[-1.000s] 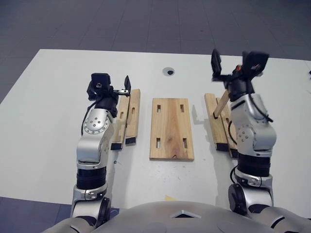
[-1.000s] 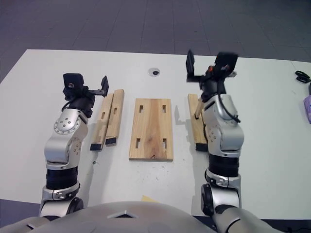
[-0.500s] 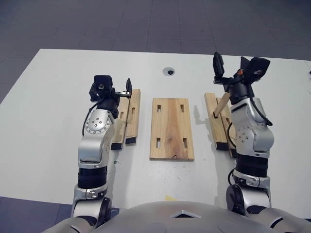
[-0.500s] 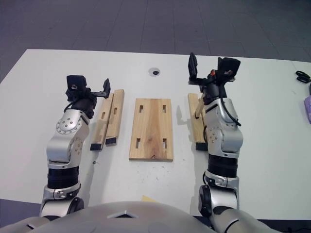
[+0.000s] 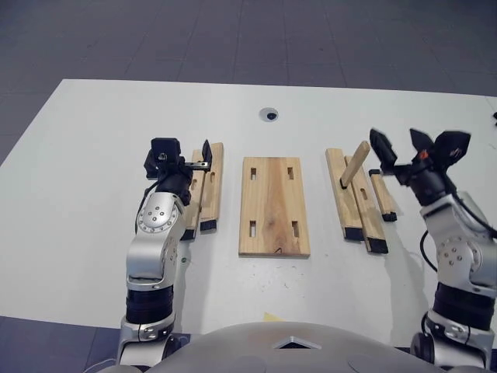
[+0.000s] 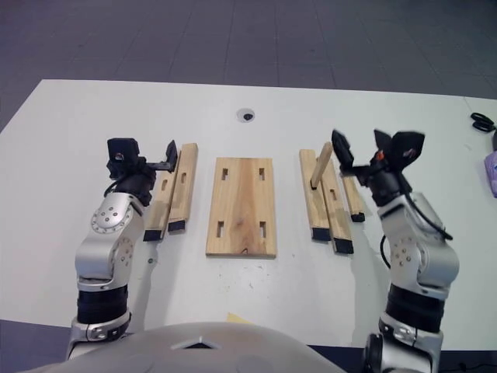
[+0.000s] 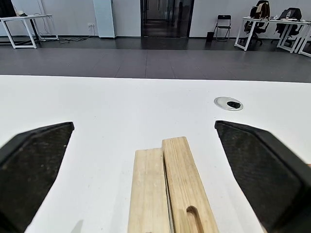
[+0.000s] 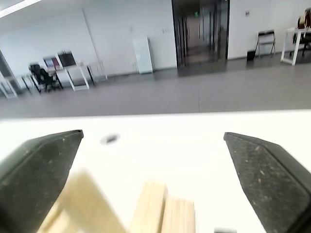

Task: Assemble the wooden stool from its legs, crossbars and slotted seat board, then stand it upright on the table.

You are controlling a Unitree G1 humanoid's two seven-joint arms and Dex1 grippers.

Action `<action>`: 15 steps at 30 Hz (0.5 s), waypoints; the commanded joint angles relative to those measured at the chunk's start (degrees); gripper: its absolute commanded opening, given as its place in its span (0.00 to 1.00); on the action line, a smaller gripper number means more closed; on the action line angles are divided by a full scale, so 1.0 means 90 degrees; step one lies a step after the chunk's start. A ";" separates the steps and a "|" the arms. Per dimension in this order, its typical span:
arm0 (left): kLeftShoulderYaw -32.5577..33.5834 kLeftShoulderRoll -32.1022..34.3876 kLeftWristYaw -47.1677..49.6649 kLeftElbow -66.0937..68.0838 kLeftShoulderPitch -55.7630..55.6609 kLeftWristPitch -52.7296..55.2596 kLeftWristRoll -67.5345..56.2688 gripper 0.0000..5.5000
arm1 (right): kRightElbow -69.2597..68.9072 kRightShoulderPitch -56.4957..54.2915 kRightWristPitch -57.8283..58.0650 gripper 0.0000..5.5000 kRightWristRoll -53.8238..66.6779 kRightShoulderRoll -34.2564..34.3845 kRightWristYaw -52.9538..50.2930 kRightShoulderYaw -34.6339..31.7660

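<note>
The slotted seat board (image 5: 273,206) lies flat at the table's middle. Two legs (image 5: 208,186) lie side by side to its left, and my left gripper (image 5: 186,153) hovers open over their far ends (image 7: 165,194). Right of the board lie two more legs (image 5: 353,198), with a crossbar (image 5: 356,163) standing tilted in one leg's slot. A short crossbar (image 5: 382,196) lies just beside them. My right gripper (image 5: 401,148) is open and holds nothing, right of the tilted crossbar and above the short one. The pale wood ends (image 8: 150,208) show between its fingers.
A round cable hole (image 5: 269,115) sits in the white table (image 5: 93,155) behind the board. Small dark and purple items (image 6: 485,140) lie at the table's right edge. Bare tabletop lies in front of the board and on the far left.
My right arm has swung right and back toward me, away from the tilted crossbar's top, uncovering the short crossbar. The tilted crossbar stayed put. The left arm barely moved.
</note>
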 commanded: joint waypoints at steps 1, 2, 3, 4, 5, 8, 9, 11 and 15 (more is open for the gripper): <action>0.0083 0.0048 -0.0002 -0.0089 0.0174 0.0078 0.0101 0.98 | -0.0205 0.0958 -0.0040 0.98 -0.0124 -0.0310 0.0857 0.0401; 0.0083 0.0042 0.0005 -0.0094 0.0197 0.0089 0.0102 0.98 | -0.0218 0.1037 -0.0072 0.98 -0.0148 -0.0332 0.0941 0.0429; 0.0063 0.0042 0.0013 -0.0101 0.0232 0.0086 0.0124 0.98 | -0.0240 0.1116 -0.0143 0.98 -0.0236 -0.0377 0.1043 0.0500; 0.0065 0.0006 0.0024 -0.0111 0.0266 0.0100 0.0120 0.98 | -0.0253 0.1169 -0.0181 0.98 -0.0295 -0.0392 0.1100 0.0540; 0.0058 -0.0031 0.0028 -0.0118 0.0284 0.0113 0.0126 0.98 | -0.0256 0.1210 -0.0214 0.98 -0.0341 -0.0411 0.1149 0.0571; -0.0012 -0.0061 0.0031 -0.0131 0.0317 0.0108 0.0195 0.98 | -0.0277 0.1248 -0.0283 0.98 -0.0477 -0.0479 0.1246 0.0717; -0.0031 -0.0051 0.0037 -0.0126 0.0314 0.0100 0.0231 0.98 | -0.0293 0.1251 -0.0282 0.98 -0.0518 -0.0496 0.1266 0.0762; -0.0061 -0.0039 0.0054 -0.0124 0.0323 0.0091 0.0285 0.98 | -0.0274 0.1269 -0.0217 0.98 -0.0582 -0.0499 0.1238 0.0824; -0.0079 -0.0057 0.0067 -0.0120 0.0305 0.0102 0.0333 0.98 | -0.0269 0.1436 0.0051 0.98 -0.0656 -0.0617 0.1268 0.1006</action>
